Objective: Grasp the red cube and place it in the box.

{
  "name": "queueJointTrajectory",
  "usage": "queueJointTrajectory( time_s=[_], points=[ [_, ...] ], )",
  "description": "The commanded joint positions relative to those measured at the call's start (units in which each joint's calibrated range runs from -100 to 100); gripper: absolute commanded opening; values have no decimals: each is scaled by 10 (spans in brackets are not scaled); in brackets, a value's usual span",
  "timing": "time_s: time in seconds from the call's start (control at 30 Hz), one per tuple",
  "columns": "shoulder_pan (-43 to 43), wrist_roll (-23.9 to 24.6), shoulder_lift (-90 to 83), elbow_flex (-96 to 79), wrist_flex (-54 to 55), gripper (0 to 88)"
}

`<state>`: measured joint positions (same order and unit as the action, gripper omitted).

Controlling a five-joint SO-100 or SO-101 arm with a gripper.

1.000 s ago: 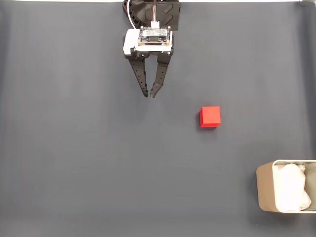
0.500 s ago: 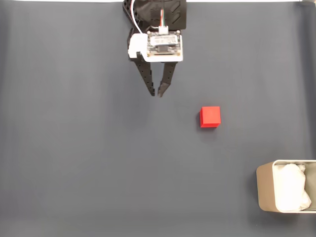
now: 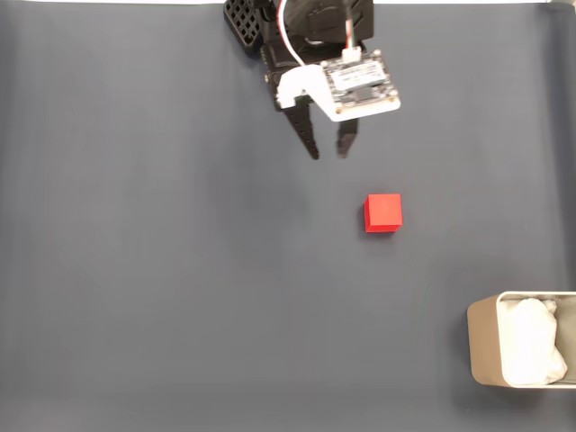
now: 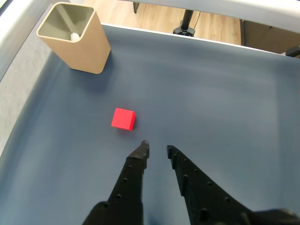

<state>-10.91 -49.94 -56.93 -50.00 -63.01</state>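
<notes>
The red cube point(image 3: 383, 213) rests on the dark grey mat, right of centre in the fixed view; in the wrist view the red cube point(image 4: 123, 118) lies just ahead and left of the fingertips. My gripper point(image 3: 328, 154) hovers above and left of the cube, clear of it, its black fingers slightly open with nothing between them. From the wrist, the gripper point(image 4: 157, 149) shows a narrow gap. The beige box point(image 3: 481, 346) with white lining stands at the bottom right corner; the box point(image 4: 75, 37) appears at the top left in the wrist view.
The dark grey mat point(image 3: 135, 270) covers the table. Beyond its far edge in the wrist view are a wooden floor point(image 4: 154, 16) and a black stand base point(image 4: 185, 29).
The arm has swung to the right in the fixed view, bringing the gripper closer to the cube, and the fingers have parted slightly. Cube and box have not moved.
</notes>
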Motion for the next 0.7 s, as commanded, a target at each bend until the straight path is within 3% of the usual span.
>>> queueJointTrajectory(
  time_s=[0.0, 0.67],
  points=[
    [-24, -7, 4, 41, -10, 130],
    [-91, -38, 58, 60, 20, 275]
  ],
)
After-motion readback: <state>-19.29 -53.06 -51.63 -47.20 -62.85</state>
